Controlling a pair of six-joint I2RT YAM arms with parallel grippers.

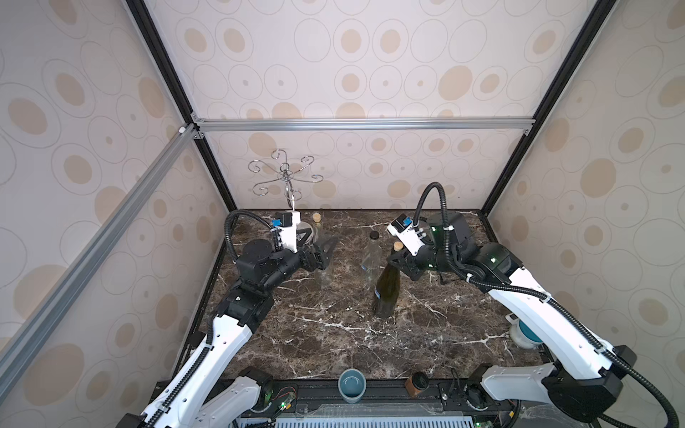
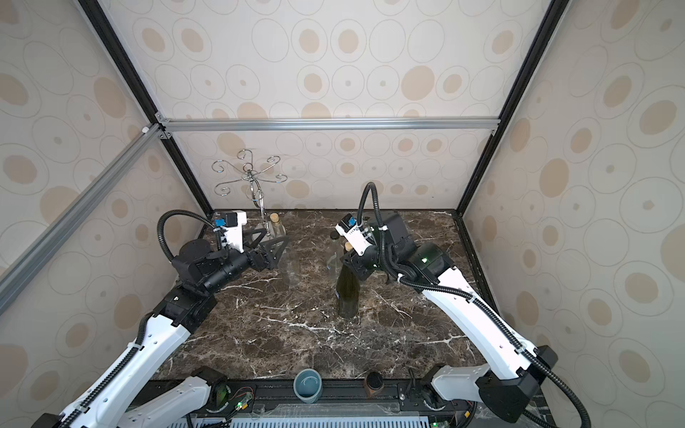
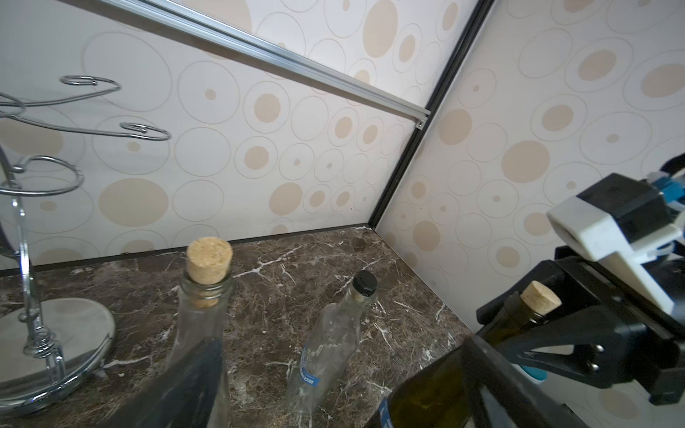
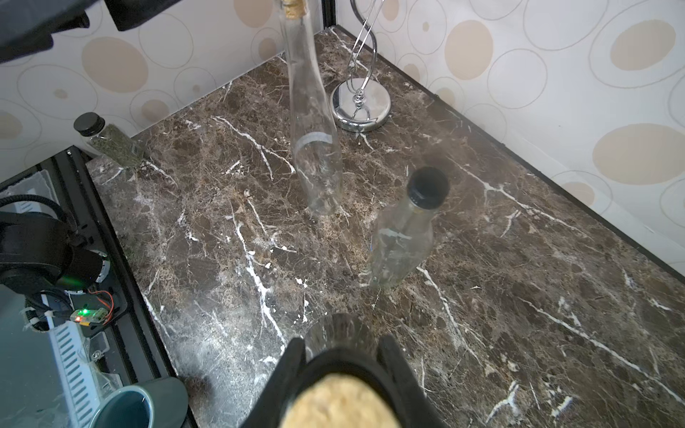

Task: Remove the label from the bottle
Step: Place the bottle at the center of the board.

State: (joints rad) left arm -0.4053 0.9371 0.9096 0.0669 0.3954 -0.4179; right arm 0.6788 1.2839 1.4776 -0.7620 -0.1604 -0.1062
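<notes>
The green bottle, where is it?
In both top views the green bottle stands near the middle of the marble table, toward the right arm's side. The right gripper holds its corked neck, next to the clear black-capped bottle.

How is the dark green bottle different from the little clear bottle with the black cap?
The dark green bottle is dark glass; the clear bottle is see-through. Green has a cork, clear a black cap. The right gripper grips the green one's neck; the clear one stands free. Both stand on the table.
</notes>
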